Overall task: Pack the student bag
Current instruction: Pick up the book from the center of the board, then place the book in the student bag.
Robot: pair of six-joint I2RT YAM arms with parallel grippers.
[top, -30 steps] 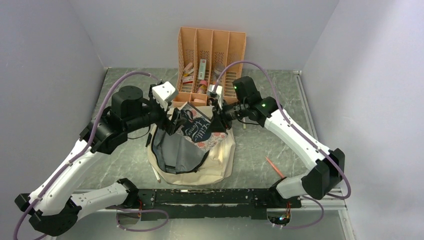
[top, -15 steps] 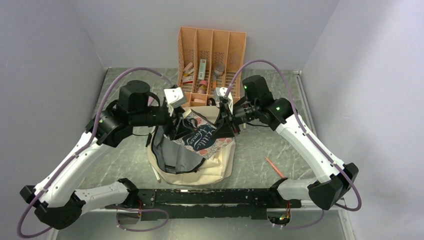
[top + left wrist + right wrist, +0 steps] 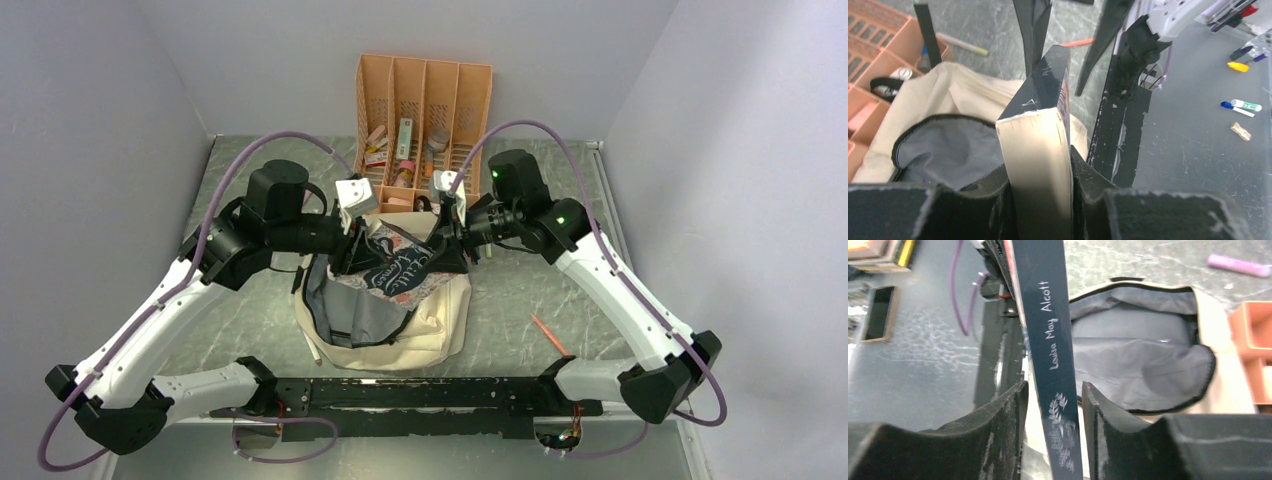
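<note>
Currently left gripper clamps the Alcott book over open student bag; right gripper straddles its spine, slack.

We see a robotics lab cell: plain pale walls box in a marbled grey table, two cabled robot arms bolted to its near rail.

A cream student bag lies open on the worktop, near the middle of the near edge. A dark book with white writing is tilted over its mouth. The left jaws and the right jaws are at the book, one on each side. An orange organiser stands at the far edge. An orange pencil lies between the bag and the right edge.
</note>
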